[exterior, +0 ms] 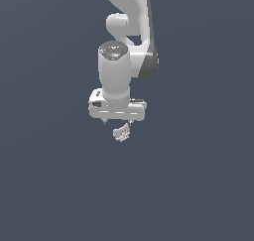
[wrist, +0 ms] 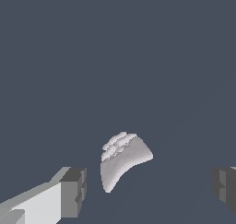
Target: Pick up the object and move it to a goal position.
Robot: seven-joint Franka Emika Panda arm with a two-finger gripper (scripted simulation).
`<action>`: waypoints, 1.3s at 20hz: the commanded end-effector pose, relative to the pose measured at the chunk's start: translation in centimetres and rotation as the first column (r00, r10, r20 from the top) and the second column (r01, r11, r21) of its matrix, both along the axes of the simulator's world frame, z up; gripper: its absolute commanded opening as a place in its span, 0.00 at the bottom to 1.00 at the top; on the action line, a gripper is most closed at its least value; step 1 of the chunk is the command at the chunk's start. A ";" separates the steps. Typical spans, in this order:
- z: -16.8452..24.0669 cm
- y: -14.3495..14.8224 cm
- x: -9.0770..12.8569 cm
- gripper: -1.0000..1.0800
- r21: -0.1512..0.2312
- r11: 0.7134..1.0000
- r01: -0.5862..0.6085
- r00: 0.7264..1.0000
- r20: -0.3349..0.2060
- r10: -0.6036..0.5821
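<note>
hand [wrist: 150, 191] spread wide, object [wrist: 122, 159] between fingers

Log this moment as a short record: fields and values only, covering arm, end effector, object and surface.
arm: one white arm, wrist pointing down
end effector: open, fingers wide apart, nothing held
object: small pale grey lump with a ridged edge, lying between the two fingers, touching neither
object in exterior view: just under the end effector, fully in view
surface: plain dark grey-blue floor
goal marker: none visible
task state: object not yet grasped
</note>
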State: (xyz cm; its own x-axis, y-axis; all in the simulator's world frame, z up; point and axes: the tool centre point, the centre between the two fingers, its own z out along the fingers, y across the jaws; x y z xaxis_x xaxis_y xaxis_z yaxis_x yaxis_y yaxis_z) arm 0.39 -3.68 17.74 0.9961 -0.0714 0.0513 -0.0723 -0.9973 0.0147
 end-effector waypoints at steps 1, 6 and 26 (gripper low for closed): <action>0.0 0.0 0.0 0.96 0.000 1.000 0.000 1.000 0.000 0.000; 0.8 -1.3 0.2 0.96 -0.013 1.000 0.009 1.000 0.006 -0.009; 1.0 -2.5 0.1 0.96 -0.017 0.996 0.089 0.996 0.011 -0.089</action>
State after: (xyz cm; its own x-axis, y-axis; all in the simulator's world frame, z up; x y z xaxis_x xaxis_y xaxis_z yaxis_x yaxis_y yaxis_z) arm 0.55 -6.27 18.89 0.9878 -0.1420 0.0647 -0.1444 -0.9890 0.0335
